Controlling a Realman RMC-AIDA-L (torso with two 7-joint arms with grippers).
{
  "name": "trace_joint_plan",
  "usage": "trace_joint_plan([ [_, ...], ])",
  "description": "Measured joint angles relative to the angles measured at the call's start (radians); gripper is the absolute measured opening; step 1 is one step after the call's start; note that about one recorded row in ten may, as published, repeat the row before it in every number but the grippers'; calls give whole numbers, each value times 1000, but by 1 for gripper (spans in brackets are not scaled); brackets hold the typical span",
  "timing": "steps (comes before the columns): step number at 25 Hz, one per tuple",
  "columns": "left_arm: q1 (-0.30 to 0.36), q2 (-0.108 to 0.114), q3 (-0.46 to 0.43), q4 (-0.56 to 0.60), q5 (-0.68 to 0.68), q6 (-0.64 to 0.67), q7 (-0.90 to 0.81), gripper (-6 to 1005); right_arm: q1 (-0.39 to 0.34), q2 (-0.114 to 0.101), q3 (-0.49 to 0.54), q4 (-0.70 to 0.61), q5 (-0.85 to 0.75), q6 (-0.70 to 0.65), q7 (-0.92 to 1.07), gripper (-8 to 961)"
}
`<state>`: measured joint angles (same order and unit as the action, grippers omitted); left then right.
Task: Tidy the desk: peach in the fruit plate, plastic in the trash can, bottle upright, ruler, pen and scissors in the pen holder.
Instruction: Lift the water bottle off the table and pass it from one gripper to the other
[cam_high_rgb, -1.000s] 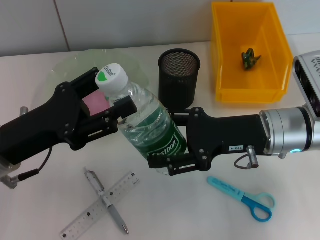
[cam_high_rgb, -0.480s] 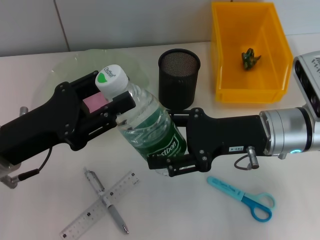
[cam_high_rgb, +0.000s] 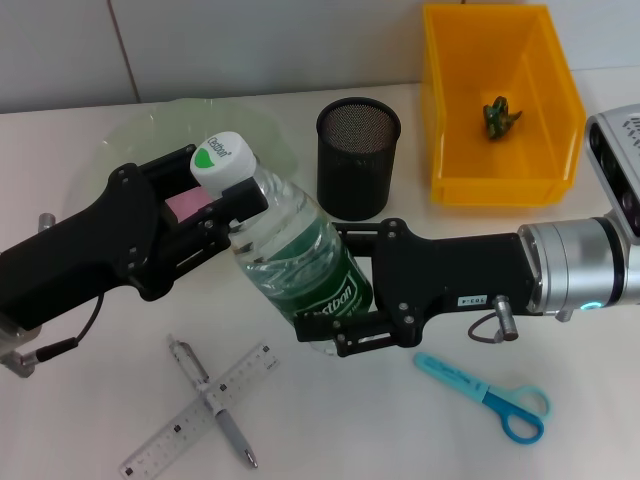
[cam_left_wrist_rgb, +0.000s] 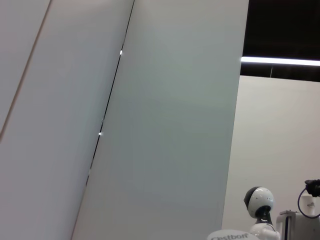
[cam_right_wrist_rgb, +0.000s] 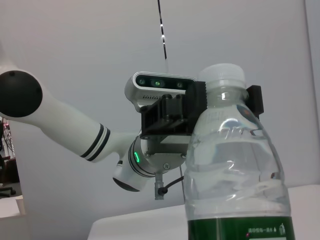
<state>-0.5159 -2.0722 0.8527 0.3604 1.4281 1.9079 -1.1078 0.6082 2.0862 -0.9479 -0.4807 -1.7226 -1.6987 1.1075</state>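
Since the earlier frames the bottle (cam_high_rgb: 295, 260) has barely moved, only the left gripper has closed further. Both arms are working it: left gripper (cam_high_rgb: 215, 200) is clamping the neck just under the cap, right gripper (cam_high_rgb: 330, 290) is closed around the green-label body, bottle lifted w/ base near the tabletop. Progress, judging by layout: something small & green is already lying in the yellow bin (cam_high_rgb: 500, 175), prob. the plastic; something pink is peeking between the left fingers over the fruit plate (cam_high_rgb: 130, 140), maybe the peach, can't confirm. Bottle step is underway, not finished. Left to do: ruler (cam_high_rgb: 200, 412) & pen (cam_high_rgb: 212, 402), crossing each other near the front edge, scissors (cam_high_rgb: 485, 395) to the right, all well apart from the mesh pen holder (cam_high_rgb: 358, 160), which is looking empty. Surface is a plain white desk (cam_high_rgb: 400, 440); behind it grey wall panels, & the left wrist view is showing another white robot far off in the room.
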Motion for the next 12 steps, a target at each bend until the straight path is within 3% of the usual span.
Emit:
trace_joint_plan([
  [12,1,1,-2,0,-3,2,-19,441,-1,0,0,4,2,-3,9,772],
])
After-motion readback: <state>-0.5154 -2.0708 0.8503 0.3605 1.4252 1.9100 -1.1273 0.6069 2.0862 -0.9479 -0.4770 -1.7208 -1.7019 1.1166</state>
